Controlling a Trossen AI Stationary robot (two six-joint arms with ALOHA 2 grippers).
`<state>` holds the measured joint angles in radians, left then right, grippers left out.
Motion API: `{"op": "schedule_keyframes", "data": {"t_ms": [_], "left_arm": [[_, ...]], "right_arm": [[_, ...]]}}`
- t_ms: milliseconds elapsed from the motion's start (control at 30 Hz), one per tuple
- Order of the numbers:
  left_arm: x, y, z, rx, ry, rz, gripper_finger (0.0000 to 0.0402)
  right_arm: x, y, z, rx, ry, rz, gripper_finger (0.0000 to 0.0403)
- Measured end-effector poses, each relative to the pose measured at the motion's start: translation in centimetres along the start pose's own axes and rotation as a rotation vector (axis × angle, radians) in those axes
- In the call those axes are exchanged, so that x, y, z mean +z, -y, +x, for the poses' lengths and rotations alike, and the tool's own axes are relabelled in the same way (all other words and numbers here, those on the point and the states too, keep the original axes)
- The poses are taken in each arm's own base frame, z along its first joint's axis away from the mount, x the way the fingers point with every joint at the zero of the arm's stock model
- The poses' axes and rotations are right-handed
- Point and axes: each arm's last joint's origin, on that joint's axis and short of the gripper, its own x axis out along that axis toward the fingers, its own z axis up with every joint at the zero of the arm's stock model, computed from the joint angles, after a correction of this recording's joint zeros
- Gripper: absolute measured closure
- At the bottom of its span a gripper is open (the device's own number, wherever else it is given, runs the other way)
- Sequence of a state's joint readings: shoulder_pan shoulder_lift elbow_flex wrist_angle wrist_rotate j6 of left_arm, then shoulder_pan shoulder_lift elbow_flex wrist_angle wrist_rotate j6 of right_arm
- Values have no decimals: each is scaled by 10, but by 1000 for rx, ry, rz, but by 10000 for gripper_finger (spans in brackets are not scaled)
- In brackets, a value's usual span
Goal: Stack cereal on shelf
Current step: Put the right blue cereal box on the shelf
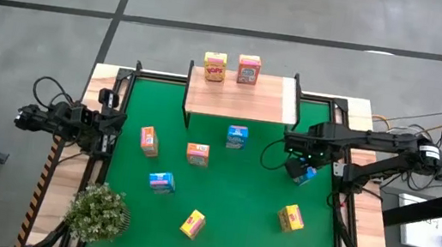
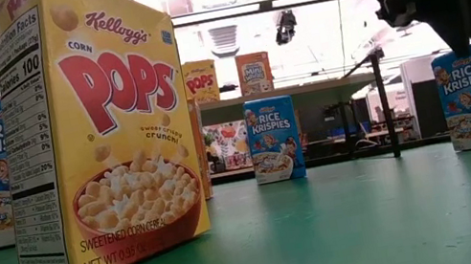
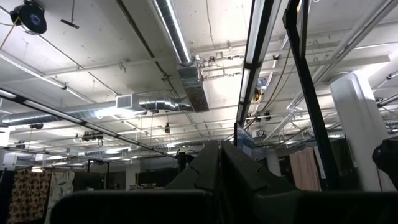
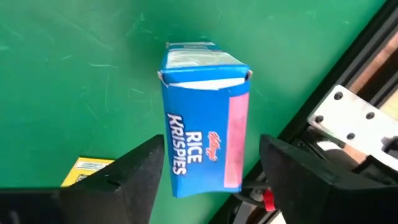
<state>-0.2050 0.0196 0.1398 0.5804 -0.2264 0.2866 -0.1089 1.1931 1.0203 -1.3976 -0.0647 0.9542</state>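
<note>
The big green mat fills the table, and at its far edge stands the light-wood shelf, carrying two cereal boxes along its far side: a yellow one and an orange-pink one just beside it, upright. That makes two of nine placed by my count, so most of the job is left. A bushy potted plant sits at the near left corner. The left arm waits folded at the left edge of the mat, its left gripper closed on nothing, its camera tilted up at the ceiling. The right gripper hovers over the right side of the mat, right above a blue Rice Krispies box; its fingers are spread wide on either side of the box, with gaps showing, so it holds nothing. Seven boxes stand loose on the mat: that blue one, another blue one just in front of the shelf, a third blue left of centre, two orange-pink, and two yellow nearer the front edge.
</note>
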Motion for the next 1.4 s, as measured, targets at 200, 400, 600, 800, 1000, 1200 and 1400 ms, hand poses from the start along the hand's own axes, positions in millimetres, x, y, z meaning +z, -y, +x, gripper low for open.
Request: {"op": "schedule_keyframes", "data": {"t_ms": [200, 400, 600, 800, 1000, 1200, 1400], "left_arm": [[0, 0, 0, 0, 1, 11, 402], [0, 0, 0, 0, 0, 11, 402], [0, 0, 0, 0, 0, 11, 402], [0, 0, 0, 0, 1, 12, 402], [0, 0, 0, 1, 3, 19, 402], [0, 0, 0, 1, 3, 19, 402], [0, 0, 0, 1, 3, 19, 402]], "right_arm": [[1, -1, 4, 10, 13, -13, 201], [2, -2, 3, 19, 20, -17, 246], [2, -2, 3, 24, 15, -26, 267], [-1, -3, 0, 92, -55, -34, 266], [2, -11, -30, 177, 25, -70, 273], [4, -16, -76, 292, 181, -115, 274], [8, -23, -116, 398, 352, -179, 274]]}}
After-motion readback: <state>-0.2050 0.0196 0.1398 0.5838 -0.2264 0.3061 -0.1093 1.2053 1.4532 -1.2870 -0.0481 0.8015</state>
